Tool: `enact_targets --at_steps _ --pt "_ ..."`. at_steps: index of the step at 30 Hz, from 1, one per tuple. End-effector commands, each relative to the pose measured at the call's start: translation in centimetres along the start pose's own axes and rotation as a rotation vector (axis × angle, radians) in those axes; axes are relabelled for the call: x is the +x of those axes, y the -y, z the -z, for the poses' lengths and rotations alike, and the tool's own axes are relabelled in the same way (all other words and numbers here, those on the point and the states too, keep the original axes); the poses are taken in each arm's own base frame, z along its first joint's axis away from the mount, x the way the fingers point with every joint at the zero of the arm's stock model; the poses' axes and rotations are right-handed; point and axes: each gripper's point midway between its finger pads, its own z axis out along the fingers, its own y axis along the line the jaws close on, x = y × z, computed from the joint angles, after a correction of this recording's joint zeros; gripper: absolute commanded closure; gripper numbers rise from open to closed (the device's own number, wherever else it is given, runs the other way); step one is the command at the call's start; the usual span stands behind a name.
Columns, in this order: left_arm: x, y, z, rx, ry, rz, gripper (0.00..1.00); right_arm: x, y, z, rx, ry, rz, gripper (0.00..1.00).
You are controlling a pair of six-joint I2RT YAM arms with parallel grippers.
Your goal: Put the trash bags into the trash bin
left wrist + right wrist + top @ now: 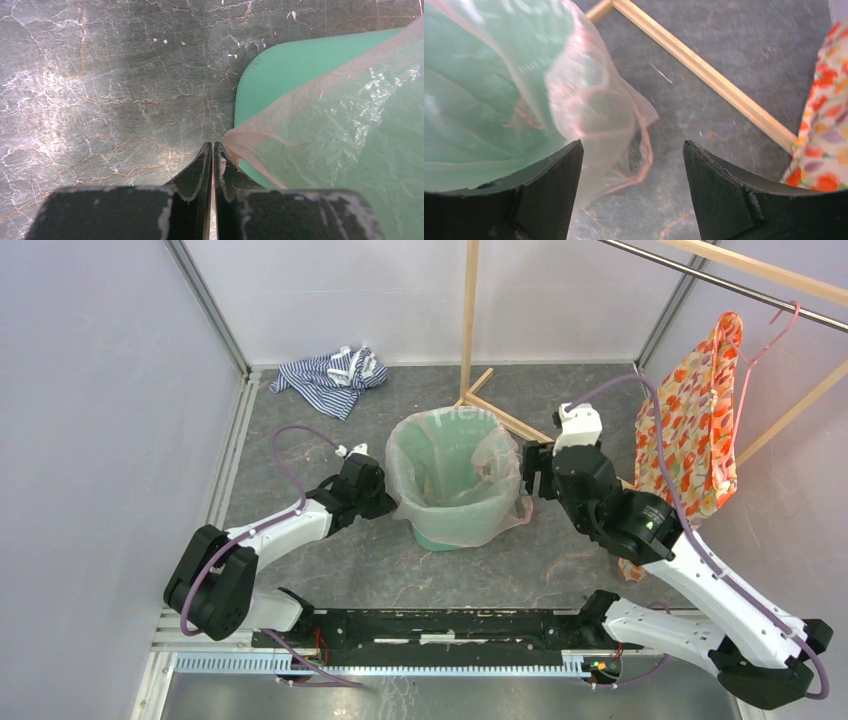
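Note:
The mint-green trash bin (445, 532) stands mid-floor with the pale pink translucent trash bag (490, 455) lining it and draped over its rim. My left gripper (385, 502) is at the bin's left side, shut on the bag's edge (235, 142); the bin wall (295, 65) shows beside it. My right gripper (533, 472) is open at the bin's right side. In its wrist view a loose flap of the bag (599, 110) hangs between the fingers (551, 175) over the floor, with the bin (469, 125) at left.
A blue-white striped cloth (330, 375) lies at the back left. A wooden rack frame (500, 405) stands behind the bin, its base bar (704, 75) running behind my right gripper. An orange floral garment (695, 430) hangs on a pink hanger at right.

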Motion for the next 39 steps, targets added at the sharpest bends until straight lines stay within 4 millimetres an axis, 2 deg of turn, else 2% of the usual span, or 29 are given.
enact_targets --at_steps 1,5,11,15,18,22,26,29,33,36,39 --pt "-0.9 0.5 -0.1 0.009 0.034 -0.025 0.91 5.0 3.2 -0.6 0.151 -0.076 0.013 0.23" --pt "-0.8 0.3 -0.1 0.001 0.031 -0.026 0.91 9.0 4.1 -1.9 0.180 -0.101 -0.012 0.31" --pt "-0.8 0.3 -0.1 -0.001 0.026 -0.026 0.91 13.6 3.0 -5.0 0.114 -0.154 -0.103 0.36" --pt "-0.9 0.4 0.0 -0.001 0.028 -0.028 0.92 14.8 3.3 -6.5 0.100 -0.132 -0.177 0.37" --pt "-1.1 0.4 0.1 -0.002 0.031 -0.030 0.92 15.6 3.7 -7.4 0.105 -0.131 -0.207 0.45" --pt "-1.0 0.4 0.0 -0.002 0.030 -0.031 0.92 16.8 4.1 -8.4 0.103 -0.135 -0.227 0.50" --pt "-0.9 0.3 -0.2 -0.007 0.025 -0.031 0.92 17.6 3.7 -9.3 0.065 -0.136 -0.261 0.53" --pt "-1.0 0.4 -0.1 -0.004 0.027 -0.033 0.92 17.5 4.1 -9.1 0.081 -0.137 -0.255 0.53" --pt "-1.1 0.4 -0.1 -0.005 0.026 -0.035 0.92 16.3 4.9 -8.5 0.107 -0.115 -0.241 0.51" --pt "-1.0 0.4 0.0 -0.004 0.027 -0.035 0.92 14.9 4.8 -8.0 0.090 -0.079 -0.242 0.50" --pt "-1.0 0.4 -0.1 -0.004 0.024 -0.033 0.92 14.5 4.5 -8.2 0.064 -0.072 -0.210 0.47"
